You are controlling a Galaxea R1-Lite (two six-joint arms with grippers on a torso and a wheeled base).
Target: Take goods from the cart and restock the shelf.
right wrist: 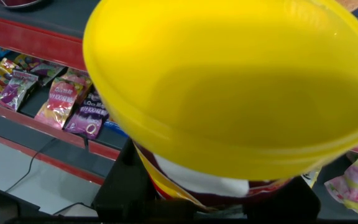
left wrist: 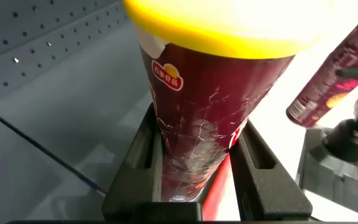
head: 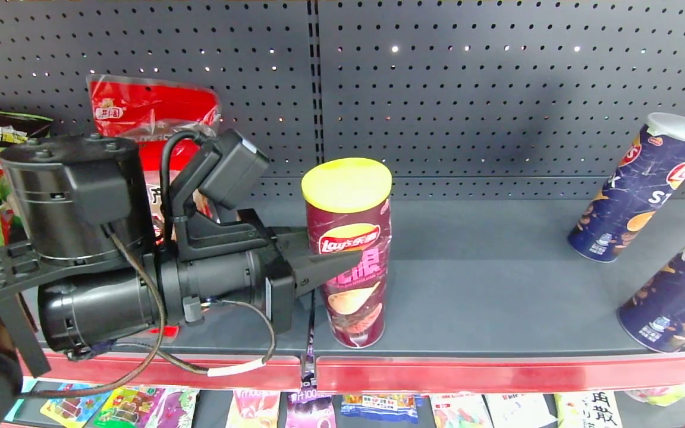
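Maroon yellow-lidded crisp can (head: 354, 297), upright on grey shelf (head: 485, 279), pinched from 9 o'clock by level left pincer (left wrist: 194, 174); right pincer (right wrist: 207, 199) clasps second can (right wrist: 229, 93).

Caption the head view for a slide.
Left hand grips a yellow-lidded can standing on the shelf; two blue cans at right.

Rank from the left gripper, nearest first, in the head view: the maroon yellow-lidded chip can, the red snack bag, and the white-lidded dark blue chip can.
1. Maroon yellow-lidded chip can, held in the left gripper.
2. Red snack bag, at the back left.
3. White-lidded dark blue chip can, far right.
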